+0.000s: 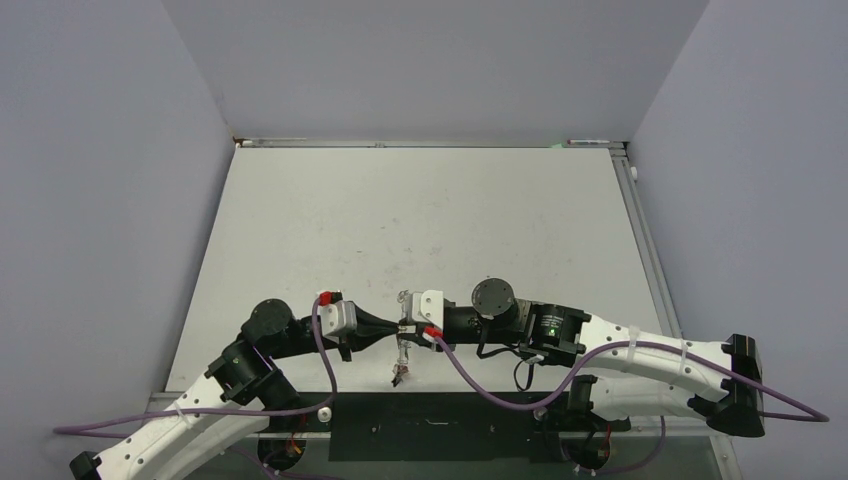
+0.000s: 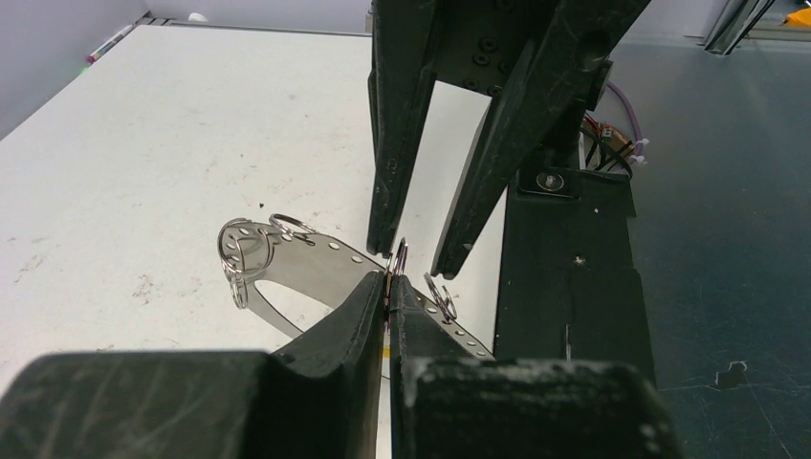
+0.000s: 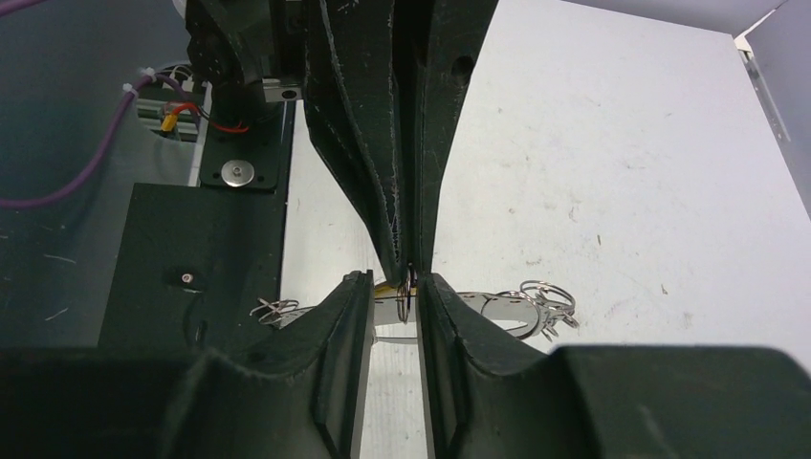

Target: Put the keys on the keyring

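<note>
Left tool (image 2: 387, 284) pinched shut, apparently on the shiny, hole-punched silver keyring (image 2: 316, 263) above the counter (image 2: 143, 143); right tool (image 3: 394, 283), jaws slightly parted, straddles a small wire ring (image 3: 407, 295).

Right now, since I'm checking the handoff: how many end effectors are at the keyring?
2. The left end effector is shut on the keyring near its middle. The right end effector faces it, with its jaws apart either side of a small wire ring there.
</note>
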Action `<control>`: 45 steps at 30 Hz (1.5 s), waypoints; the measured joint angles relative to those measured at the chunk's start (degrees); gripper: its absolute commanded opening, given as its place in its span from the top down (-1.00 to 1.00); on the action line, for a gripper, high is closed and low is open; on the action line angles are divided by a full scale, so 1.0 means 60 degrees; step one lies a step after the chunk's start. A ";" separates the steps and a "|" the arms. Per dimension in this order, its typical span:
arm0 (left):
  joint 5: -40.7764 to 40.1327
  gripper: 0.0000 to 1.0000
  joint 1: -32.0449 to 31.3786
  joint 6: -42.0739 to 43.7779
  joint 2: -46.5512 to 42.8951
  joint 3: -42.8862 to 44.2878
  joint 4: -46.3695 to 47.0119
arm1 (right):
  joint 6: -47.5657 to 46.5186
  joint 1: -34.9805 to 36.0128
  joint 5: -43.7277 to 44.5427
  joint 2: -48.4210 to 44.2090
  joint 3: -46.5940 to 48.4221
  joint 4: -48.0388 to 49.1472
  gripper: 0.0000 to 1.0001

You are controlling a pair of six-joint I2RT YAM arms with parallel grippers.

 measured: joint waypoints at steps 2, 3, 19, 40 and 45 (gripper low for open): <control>-0.0025 1.00 0.0000 0.0000 0.0000 0.0004 -0.0007 | -0.0015 0.0000 0.0025 0.0000 0.0000 0.0000 0.64; -0.0025 1.00 0.0000 0.0000 -0.0004 0.0000 -0.0018 | -0.0029 0.0000 0.0055 0.0000 0.0000 0.0000 0.64; -0.0036 1.00 0.0000 0.0004 -0.0095 0.0004 -0.0273 | -0.0153 0.0000 0.0164 0.0273 0.0018 0.0011 0.89; -0.0117 -0.11 0.0219 0.0000 -0.1009 0.0004 -0.0007 | -0.0004 0.0047 0.0262 -0.0798 -0.1060 0.1370 0.89; -0.0011 -0.09 0.0590 -0.0171 -0.1450 0.0004 0.0375 | 0.0412 0.0040 0.0452 -0.1231 -0.1872 0.3067 0.90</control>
